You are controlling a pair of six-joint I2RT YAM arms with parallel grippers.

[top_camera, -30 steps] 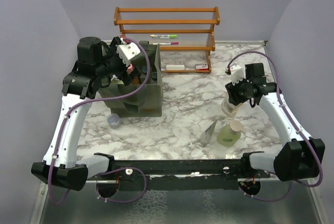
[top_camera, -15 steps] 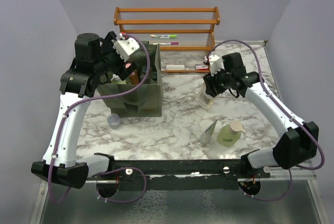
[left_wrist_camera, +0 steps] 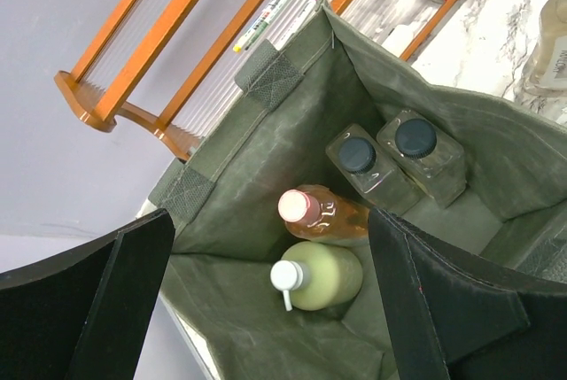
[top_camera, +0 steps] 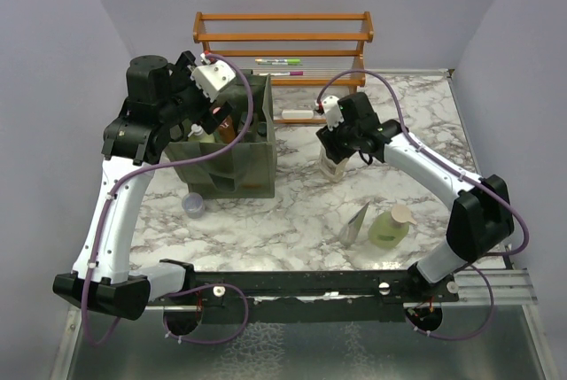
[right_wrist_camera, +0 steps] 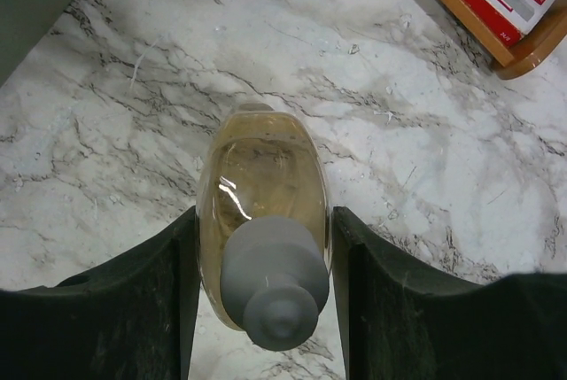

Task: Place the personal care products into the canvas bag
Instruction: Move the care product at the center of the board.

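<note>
Right gripper (right_wrist_camera: 264, 221) has its jaws clamped on the amber pump bottle (right_wrist_camera: 264, 185), pinching it just below the grey pump head. The bottle stands upright, long axis vertical, base toward the marble surface (top_camera: 292, 203), off to the right of the canvas bag (top_camera: 239, 163). So the bag's open mouth lies leftward and above the bottle's base: I'd say lift, then cross left. Left gripper (left_wrist_camera: 270, 221) hovers right over that mouth, jaws spread wide and empty; it may crowd the drop. Inside the bag are two clear black-capped bottles (left_wrist_camera: 394, 163), the orange bottle (left_wrist_camera: 323, 213) and the pale green bottle (left_wrist_camera: 323, 275). Farther right of the bag, nearer the arm bases, sit the green pump bottle (top_camera: 388, 228) and grey pouch (top_camera: 356, 222).
</note>
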